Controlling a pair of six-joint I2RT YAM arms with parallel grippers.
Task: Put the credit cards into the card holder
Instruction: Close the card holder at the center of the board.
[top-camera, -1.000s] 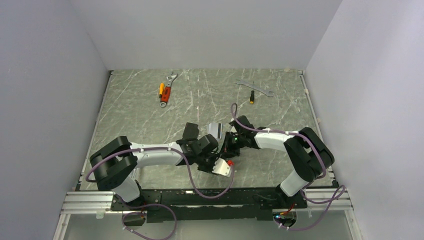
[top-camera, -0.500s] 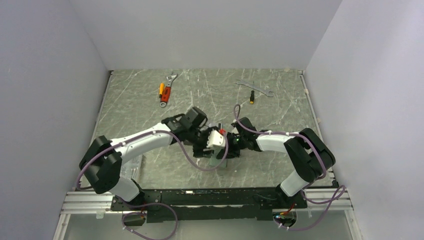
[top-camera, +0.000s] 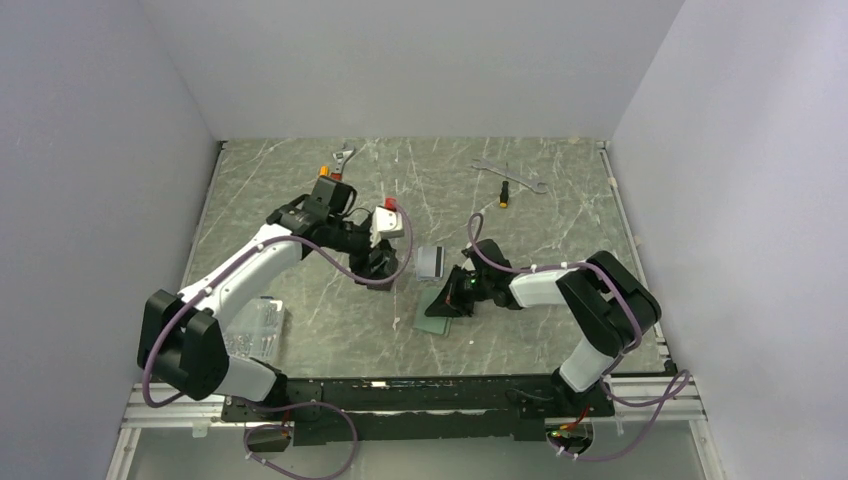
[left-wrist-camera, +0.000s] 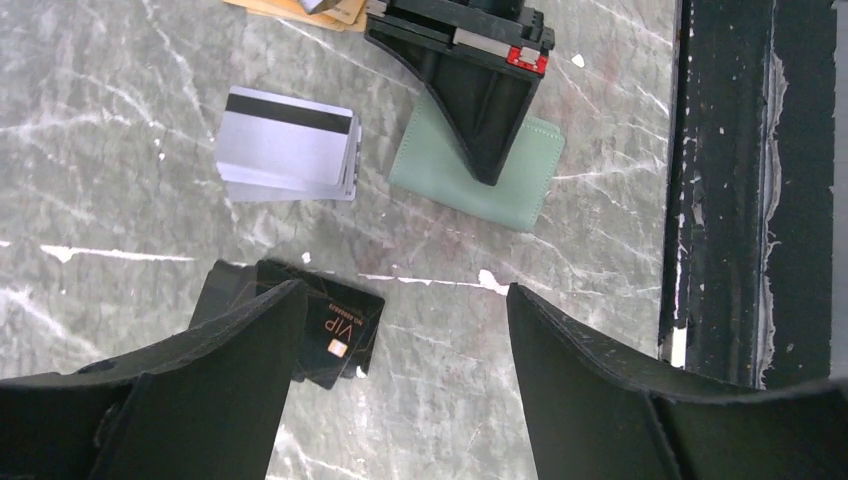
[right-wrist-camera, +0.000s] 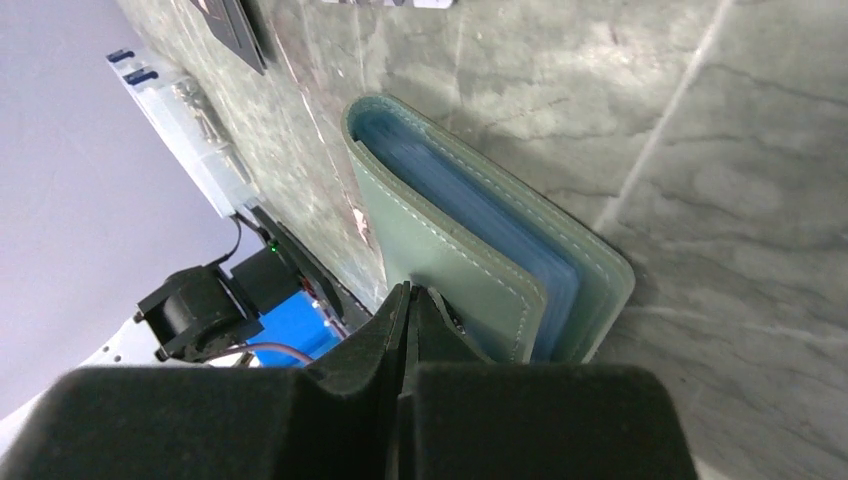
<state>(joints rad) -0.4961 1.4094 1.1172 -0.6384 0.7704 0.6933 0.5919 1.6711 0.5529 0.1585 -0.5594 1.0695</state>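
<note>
Since a second ago the left arm has swung off from the middle of the table (top-camera: 560, 230) toward its far left, and the left gripper (left-wrist-camera: 405, 300) has spread its jaws wide, with nothing between them. The card holder (left-wrist-camera: 520, 185) lies flat near the middle of the table, folded over. The right gripper (right-wrist-camera: 405, 310) is closed tight, its tip pressed on the holder's near cover. Pale blue-green sleeves show inside the fold. No card can be made out in them, though that view is too narrow to be sure. Just beside the holder lies a stack of silver-grey cards (left-wrist-camera: 290, 150). Black cards (left-wrist-camera: 330, 325) lie fanned under the left gripper, and orange-gold cards (left-wrist-camera: 300, 8) peek out behind the right one. All three lots appear still to go in, and the holder still to be opened, so the task looks barely begun. Wrenches (top-camera: 510, 175) and a screwdriver (top-camera: 504, 194) lie well apart at the far edge.
</note>
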